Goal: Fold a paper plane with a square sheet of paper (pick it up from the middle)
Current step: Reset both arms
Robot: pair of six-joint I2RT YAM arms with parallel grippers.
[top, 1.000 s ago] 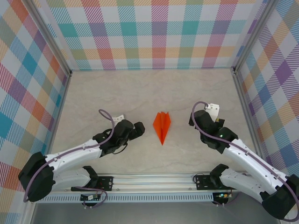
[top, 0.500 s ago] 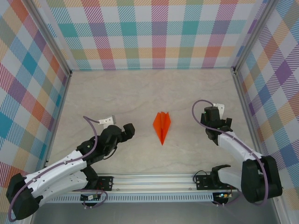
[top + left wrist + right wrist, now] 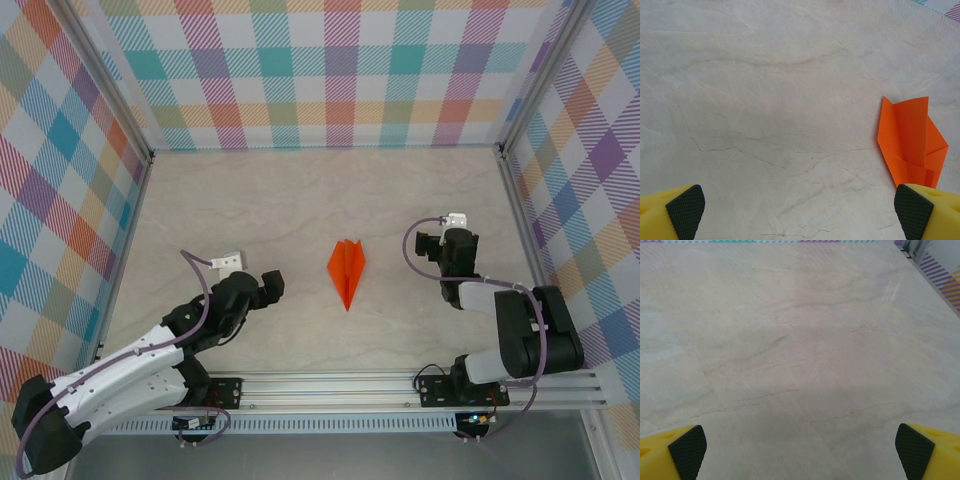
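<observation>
Paper plane [image 3: 346, 273]: narrow orange dart with a centre crease; flat near the middle of the tabletop [image 3: 300, 190]; nose toward 6 o'clock, tail toward 12 o'clock.
Left pincer [image 3: 270, 284]: spread wide, holding nothing; at about 8 o'clock of the plane, apart from it.
Left wrist view: plane at 3 o'clock, just above one black pad [image 3: 912, 210]; no contact evident.
Right pincer [image 3: 428, 244]: spread wide, holding nothing; at 3 o'clock of the plane, well apart; bare tabletop ahead of it.
Progress: folding judged complete; point and wings formed, no flat square remaining.
Remaining: judged nothing beyond parking both arms; crease sharpness too fine to assess.
</observation>
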